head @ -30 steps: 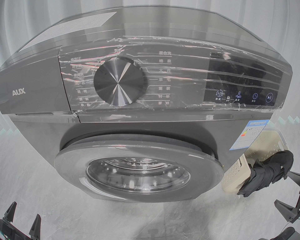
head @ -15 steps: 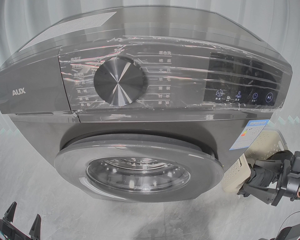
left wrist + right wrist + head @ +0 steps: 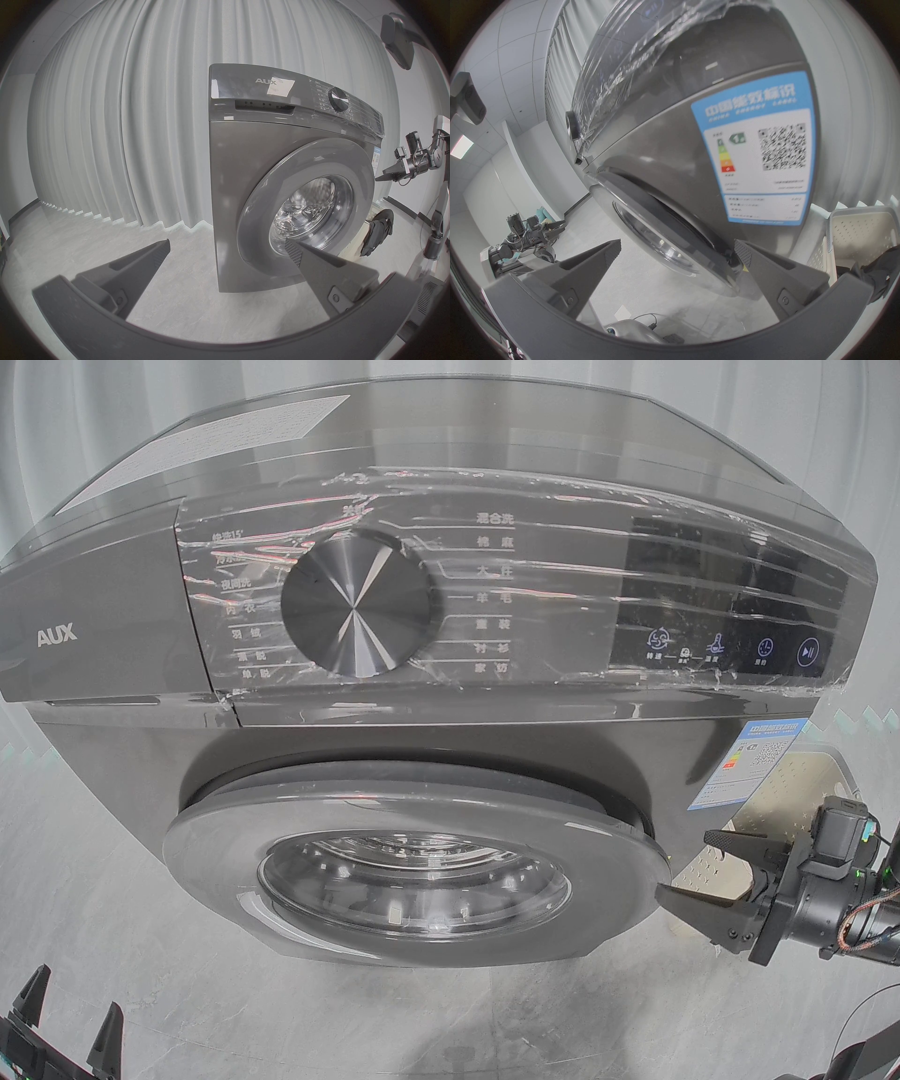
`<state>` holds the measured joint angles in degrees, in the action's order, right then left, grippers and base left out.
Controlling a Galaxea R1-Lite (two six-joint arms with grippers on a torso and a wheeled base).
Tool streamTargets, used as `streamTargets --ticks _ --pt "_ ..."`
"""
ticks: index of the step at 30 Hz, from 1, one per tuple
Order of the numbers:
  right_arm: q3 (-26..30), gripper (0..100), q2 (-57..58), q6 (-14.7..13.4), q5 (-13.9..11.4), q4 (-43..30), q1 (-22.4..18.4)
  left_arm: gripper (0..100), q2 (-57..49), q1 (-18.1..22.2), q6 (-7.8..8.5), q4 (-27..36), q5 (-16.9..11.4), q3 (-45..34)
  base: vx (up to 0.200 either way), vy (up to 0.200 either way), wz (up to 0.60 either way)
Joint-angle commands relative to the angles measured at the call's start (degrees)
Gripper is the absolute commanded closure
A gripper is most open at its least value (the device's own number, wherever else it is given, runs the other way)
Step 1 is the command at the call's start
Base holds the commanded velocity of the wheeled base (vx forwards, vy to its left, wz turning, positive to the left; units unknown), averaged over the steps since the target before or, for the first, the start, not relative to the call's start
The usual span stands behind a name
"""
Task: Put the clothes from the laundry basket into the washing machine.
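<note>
1. Head view: the grey washing machine stands with its round door shut. The right gripper hangs just beside the door's right edge, in front of the cream laundry basket. Its 2 fingers are spread and hold nothing. The left gripper sits low at the left, its fingers apart and empty.
2. Left wrist view: the left gripper is spread wide, well apart from the machine. A dark garment hangs low beside the machine's far front corner. The right gripper shows above the garment.
3. Right wrist view: the right gripper is wide open near the door's rim. A blue label is stuck on the machine's front. The dark garment drapes over the rim of the laundry basket, beside the machine.
</note>
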<state>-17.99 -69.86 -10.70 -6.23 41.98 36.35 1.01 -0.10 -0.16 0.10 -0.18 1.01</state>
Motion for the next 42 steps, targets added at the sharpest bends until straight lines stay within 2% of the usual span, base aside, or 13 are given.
streamTargets --ticks 1,10,15,21,28,31,37,42 --pt "-0.2 0 -2.65 -0.11 -0.1 0.2 1.0 0 -1.01 0.01 -0.02 -0.01 0.01 -0.92 0.0 0.0 0.0" --pt "-0.46 0 -9.06 0.16 -0.01 6.88 1.18 0 -1.01 0.01 -0.02 -0.01 0.01 -0.92 0.0 0.0 0.0" --pt "-0.55 0 -10.56 0.16 -0.01 7.59 2.32 0 -1.01 0.01 -0.02 -0.01 0.01 -0.92 0.0 0.0 0.0" --pt "0.59 0 -10.12 -0.02 -0.1 7.5 3.2 0 -1.01 0.01 -0.02 -0.01 0.01 -0.92 0.0 0.0 0.0" --pt "4.9 0 -5.19 0.16 -0.63 7.5 3.2 0 -1.01 0.01 0.07 -0.01 0.01 -0.92 0.0 0.0 0.0" --pt "5.51 0 -2.65 -0.02 -0.8 7.23 3.2 0 -1.01 0.01 -0.02 -0.01 0.01 -0.92 -0.2 0.0 0.0" --pt "3.32 0 -3.52 -0.46 -0.89 7.41 2.5 0 -1.01 0.01 0.07 -0.01 0.01 -0.84 -0.1 0.0 0.0" --pt "-1.43 0 -9.59 -0.37 -0.71 7.59 2.14 0 -1.01 0.01 0.07 -0.01 0.01 -0.84 0.0 0.0 0.0"
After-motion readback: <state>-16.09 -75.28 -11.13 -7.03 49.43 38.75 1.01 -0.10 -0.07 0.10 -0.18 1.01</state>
